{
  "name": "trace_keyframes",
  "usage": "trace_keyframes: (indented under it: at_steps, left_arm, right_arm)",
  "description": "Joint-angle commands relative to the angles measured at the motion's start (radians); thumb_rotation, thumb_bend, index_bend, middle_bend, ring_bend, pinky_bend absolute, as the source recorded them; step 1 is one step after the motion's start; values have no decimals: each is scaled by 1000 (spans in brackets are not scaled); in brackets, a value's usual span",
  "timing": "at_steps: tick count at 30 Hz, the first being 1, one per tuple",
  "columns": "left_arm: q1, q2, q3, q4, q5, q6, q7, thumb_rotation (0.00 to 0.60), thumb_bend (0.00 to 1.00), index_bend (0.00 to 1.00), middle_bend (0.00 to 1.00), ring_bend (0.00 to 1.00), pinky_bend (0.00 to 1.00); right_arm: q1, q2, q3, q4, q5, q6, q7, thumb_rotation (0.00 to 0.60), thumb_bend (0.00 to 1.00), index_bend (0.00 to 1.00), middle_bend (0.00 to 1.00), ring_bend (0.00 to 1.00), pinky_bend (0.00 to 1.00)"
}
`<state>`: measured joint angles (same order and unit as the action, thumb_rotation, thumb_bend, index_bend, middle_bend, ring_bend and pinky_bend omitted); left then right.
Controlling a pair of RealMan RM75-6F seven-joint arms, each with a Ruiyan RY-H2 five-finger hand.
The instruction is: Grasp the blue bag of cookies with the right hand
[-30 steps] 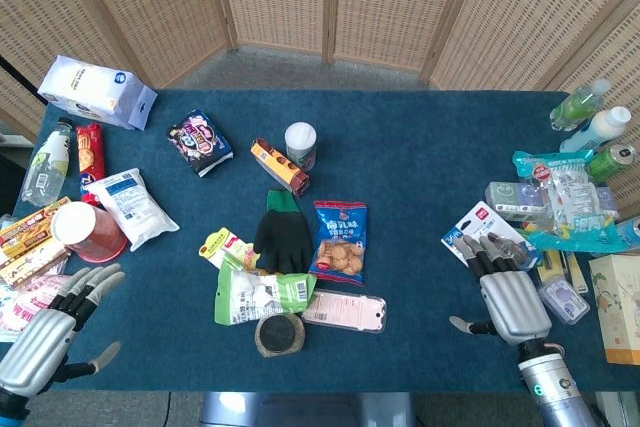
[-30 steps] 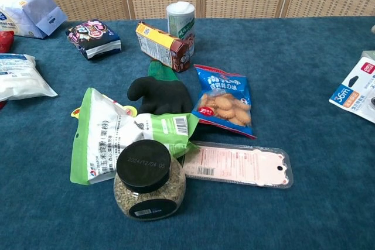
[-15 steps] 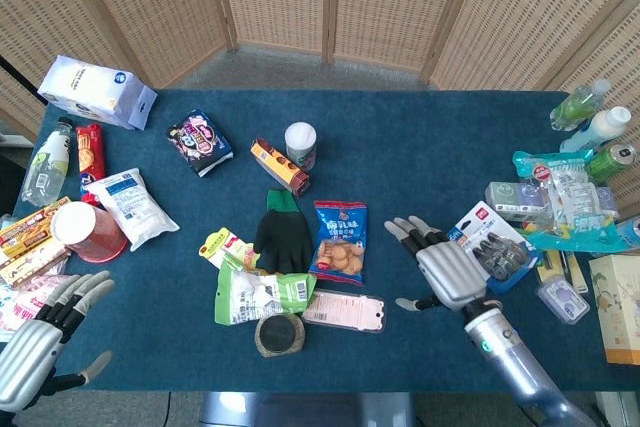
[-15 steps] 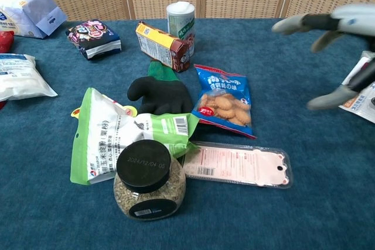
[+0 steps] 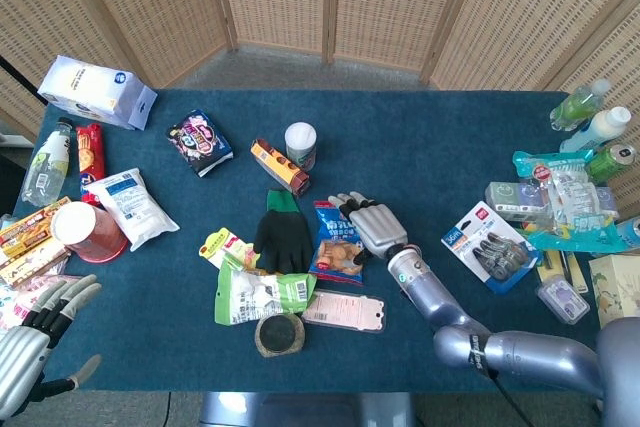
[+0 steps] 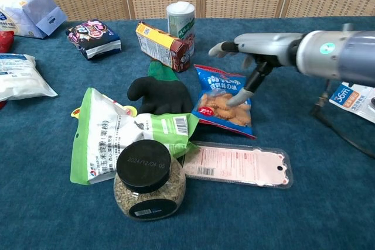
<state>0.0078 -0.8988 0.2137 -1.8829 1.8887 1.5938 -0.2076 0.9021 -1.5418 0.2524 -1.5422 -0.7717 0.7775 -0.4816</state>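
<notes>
1. right hand (image 5: 366, 228) hovers over the cookie bag (image 6: 225, 101), fingers spread, thumb hanging down toward the bag's face; holding nothing. reads as a pre-grasp from above, since the bag lies flat.
2. bag sits mid-tabletop (image 5: 430, 147), just right of the black glove (image 5: 281, 237), above the pink card (image 6: 238, 164). neighbours are tight on the left, so coming in from the right edge looks cleaner.
3. can't tell whether the thumb tip touches the bag; in head view the hand hides the bag's right side.
4. left hand (image 5: 28, 347) open, idle at the near-left corner, cut off by the frame.
</notes>
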Motion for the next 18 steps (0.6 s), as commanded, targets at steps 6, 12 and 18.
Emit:
trace_keyframes:
  at_steps: [6,12,18]
  left_arm:
    - [4,-8,-5,24,-12,8,-27,600,362,11,15,0,0]
    - [9,-13,-6,42,-23,14,-44,600,362,11,14,0,0]
    - [23,-14,-6,63,-29,36,-65,600,361,11,14,0,0]
  right_arm:
    - [90,-49,-27,72,116,-30,-62,512,83,0,0,0,213]
    - [153,-93,-45,147,167,-65,-83,600,82,80,211,288,658]
    - [199,-124,-48,206,211,-74,-81,600,87,571,803,940,1000]
